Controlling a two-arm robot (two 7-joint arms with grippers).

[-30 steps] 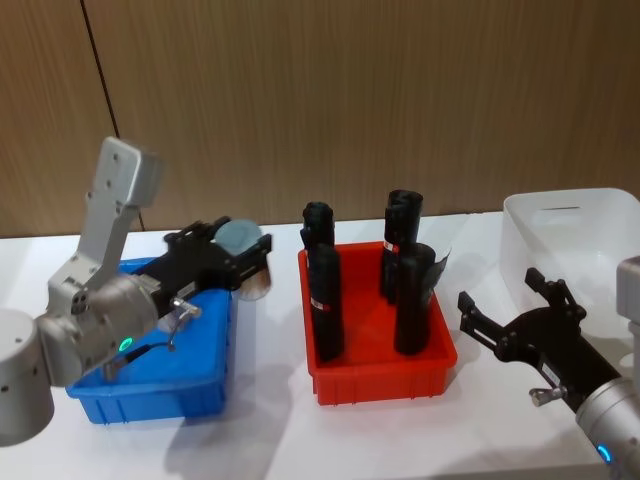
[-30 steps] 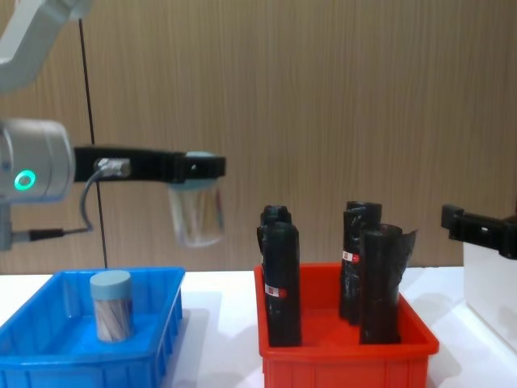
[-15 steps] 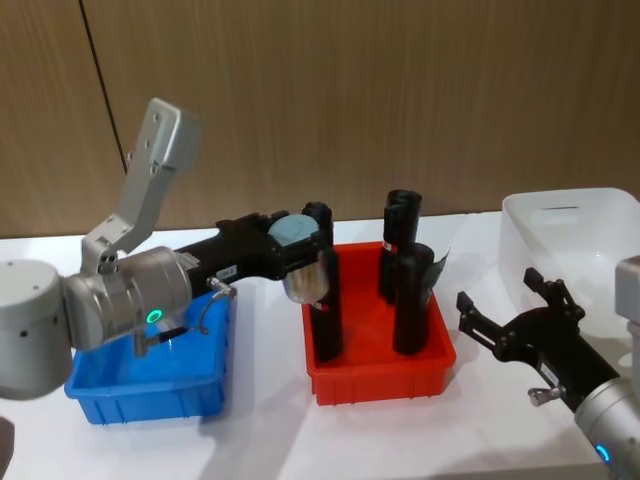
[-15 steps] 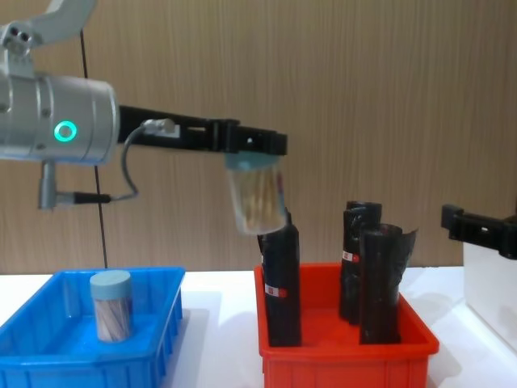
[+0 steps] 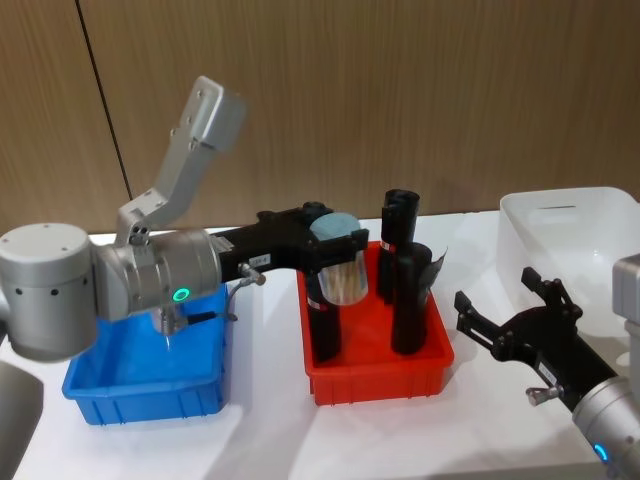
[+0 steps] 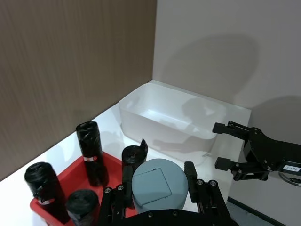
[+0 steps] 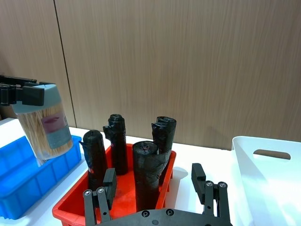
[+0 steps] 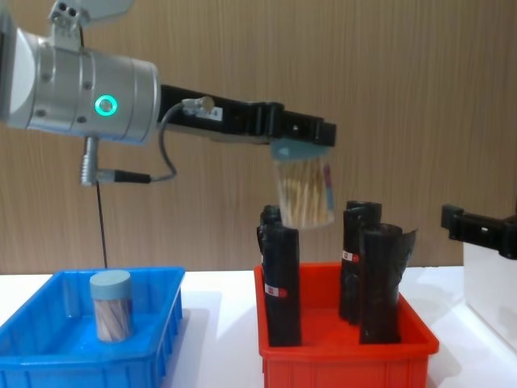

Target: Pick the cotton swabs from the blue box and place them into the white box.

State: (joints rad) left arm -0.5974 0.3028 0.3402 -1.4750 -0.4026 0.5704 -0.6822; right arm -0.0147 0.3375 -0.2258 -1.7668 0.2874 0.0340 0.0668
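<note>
A cotton swab jar with a pale blue lid hangs above the red bin, and my left gripper is shut on it at the lid. The chest view has the same jar tilted over the black rolls, under the left gripper. Its lid sits between the fingers in the left wrist view. A second jar stands in the blue box. The white box is at the far right. Just left of it, low over the table, my right gripper is open and holds nothing.
A red bin stands between the blue box and the white box, holding several tall black wrapped rolls. A wooden wall runs behind the table. Bare white tabletop lies in front of the bins.
My left arm has carried the jar to the right, from above the blue box's edge to over the red bin. The right gripper has stayed put.
</note>
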